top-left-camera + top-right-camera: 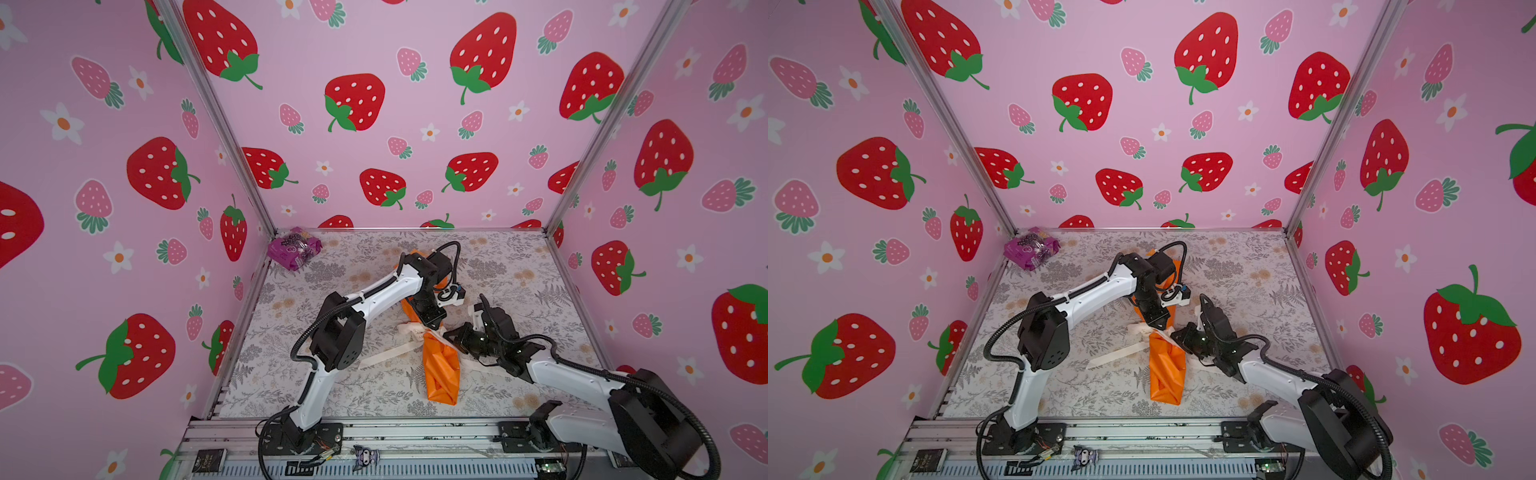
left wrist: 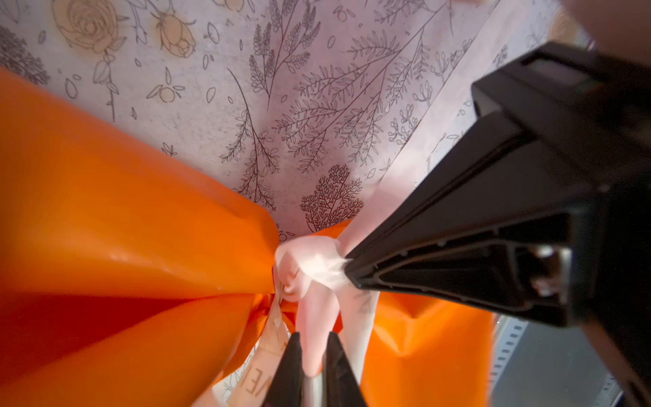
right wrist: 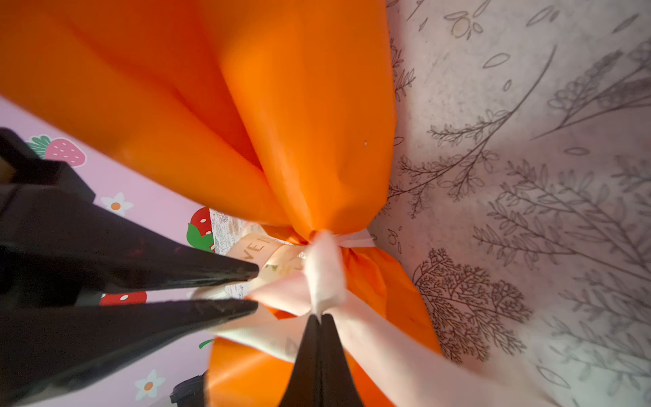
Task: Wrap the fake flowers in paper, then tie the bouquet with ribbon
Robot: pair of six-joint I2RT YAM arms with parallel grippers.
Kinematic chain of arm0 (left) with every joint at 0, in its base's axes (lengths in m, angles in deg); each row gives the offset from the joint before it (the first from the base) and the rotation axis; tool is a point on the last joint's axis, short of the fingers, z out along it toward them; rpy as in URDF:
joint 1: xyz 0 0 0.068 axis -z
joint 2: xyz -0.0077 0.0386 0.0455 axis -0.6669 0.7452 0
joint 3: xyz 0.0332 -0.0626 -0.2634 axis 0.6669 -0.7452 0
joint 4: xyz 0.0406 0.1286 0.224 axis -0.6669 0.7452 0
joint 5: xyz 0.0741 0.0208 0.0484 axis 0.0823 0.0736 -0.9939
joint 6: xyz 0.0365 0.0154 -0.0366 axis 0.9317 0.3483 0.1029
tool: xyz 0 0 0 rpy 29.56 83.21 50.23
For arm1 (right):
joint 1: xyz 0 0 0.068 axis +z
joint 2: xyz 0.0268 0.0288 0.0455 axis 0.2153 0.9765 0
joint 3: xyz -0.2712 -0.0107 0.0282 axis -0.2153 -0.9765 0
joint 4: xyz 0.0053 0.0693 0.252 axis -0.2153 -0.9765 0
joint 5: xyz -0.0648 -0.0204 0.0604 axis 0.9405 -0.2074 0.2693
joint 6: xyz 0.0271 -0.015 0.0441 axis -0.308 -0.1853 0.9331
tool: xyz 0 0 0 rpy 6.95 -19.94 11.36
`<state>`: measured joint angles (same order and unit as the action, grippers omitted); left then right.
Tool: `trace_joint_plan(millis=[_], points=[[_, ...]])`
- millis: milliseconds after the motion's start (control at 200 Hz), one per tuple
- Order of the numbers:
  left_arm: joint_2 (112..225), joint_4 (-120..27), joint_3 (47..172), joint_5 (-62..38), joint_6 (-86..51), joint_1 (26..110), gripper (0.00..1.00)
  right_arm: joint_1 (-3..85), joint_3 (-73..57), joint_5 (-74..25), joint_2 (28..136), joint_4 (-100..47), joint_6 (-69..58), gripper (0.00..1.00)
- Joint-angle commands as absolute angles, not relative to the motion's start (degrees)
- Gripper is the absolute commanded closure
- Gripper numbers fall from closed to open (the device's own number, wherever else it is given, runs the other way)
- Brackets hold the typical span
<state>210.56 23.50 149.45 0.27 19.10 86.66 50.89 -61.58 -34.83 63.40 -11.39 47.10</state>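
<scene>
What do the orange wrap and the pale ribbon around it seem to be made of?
The orange wrap: probably thin plastic film or coated paper, smooth, slightly glossy; soft highlights run along its rounded folds. The ribbon: likely thin matte fabric, slightly see-through, since the print of the table shows through it.

Lab test booth: strawberry-print walls (image 1: 415, 104), aluminium frame (image 1: 215, 112).

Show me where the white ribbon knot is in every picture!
In a top view: ribbon knot at the centre of the scene, at the pinched waist of the orange wrapping paper.
In a top view: same spot.
Left wrist view: near the picture's middle, orange paper bulging either side.
Right wrist view: near the middle, too.
Shared landmark: the orange wrapping paper, in all four.
</scene>
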Motion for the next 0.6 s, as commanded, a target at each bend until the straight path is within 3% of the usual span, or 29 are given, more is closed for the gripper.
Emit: trace_joint_plan(millis=[0, 95, 160, 250, 340, 595], points=[[211.4, 25.1, 148.9, 3.0, 20.9, 86.5, 0.85, 50.7, -60.7, -34.3, 64.1, -12.2, 46.6, 1.00], [211.5, 25.3, 148.8, 2.7, 21.3, 86.5, 0.86, 50.8, -60.6, -34.6, 64.4, -12.0, 46.6, 1.00], [211.5, 25.4, 148.7, 2.6, 21.5, 86.5, 0.91, 50.8, -60.6, -34.8, 64.5, -11.7, 46.6, 1.00], [210.8, 24.0, 147.7, 2.5, 21.3, 86.4, 0.86, 50.7, -60.6, -36.2, 64.6, -10.8, 46.3, 1.00], [211.6, 25.6, 149.2, 3.7, 21.9, 86.3, 0.91, 50.7, -59.9, -37.2, 64.4, -12.1, 45.7, 1.00], [211.9, 26.4, 150.8, 2.6, 23.5, 86.3, 0.78, 50.7, -59.9, -37.6, 62.0, -14.7, 44.0, 1.00]])
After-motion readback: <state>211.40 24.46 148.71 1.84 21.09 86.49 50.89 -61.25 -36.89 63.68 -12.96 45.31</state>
